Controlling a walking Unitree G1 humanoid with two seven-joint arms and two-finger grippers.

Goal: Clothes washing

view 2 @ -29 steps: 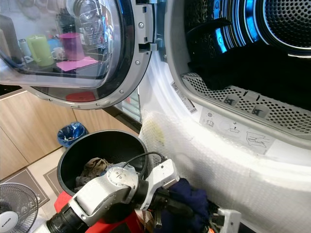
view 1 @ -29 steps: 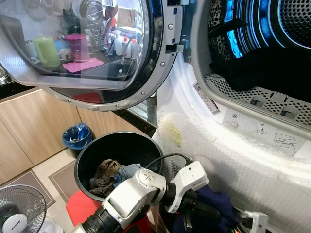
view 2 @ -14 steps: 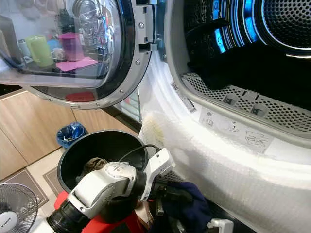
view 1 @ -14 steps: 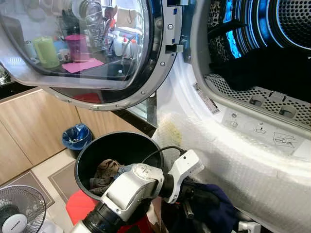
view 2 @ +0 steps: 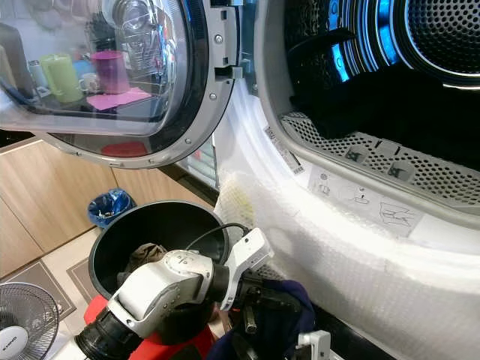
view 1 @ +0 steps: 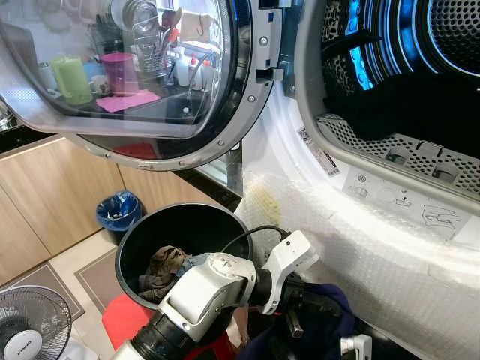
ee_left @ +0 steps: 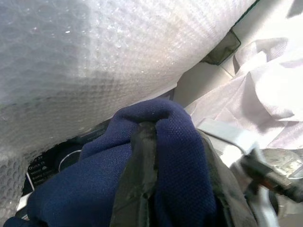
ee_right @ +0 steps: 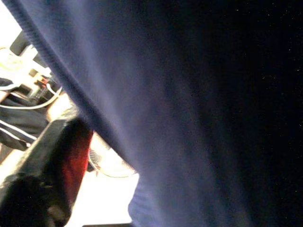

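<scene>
My left gripper (view 1: pixel 313 305) is low in front of the washing machine, shut on a navy blue garment (view 1: pixel 331 328). In the left wrist view the navy cloth (ee_left: pixel 182 161) is folded over a black finger (ee_left: pixel 138 175). A white part of my right arm (view 1: pixel 354 347) pokes up just below the garment, and the same navy cloth (ee_right: pixel 189 109) hangs close in front of the right wrist camera. The drum opening (view 1: pixel 420 45) stands above, with dark clothes (view 1: pixel 405 105) inside. A black bucket (view 1: pixel 146 232) beside my left arm holds more clothes (view 1: pixel 169 266).
The round glass door (view 1: pixel 127 67) is swung open to the left, over the bucket. Bubble wrap (view 1: pixel 360 240) covers the machine's front. A red stool (view 1: pixel 124 315), a fan (view 1: pixel 30 322) and a small blue-lined bin (view 1: pixel 118 211) are on the floor at left.
The navy garment has spread and hangs lower under my left gripper. The white part of my right arm has moved left, closer beneath the garment.
</scene>
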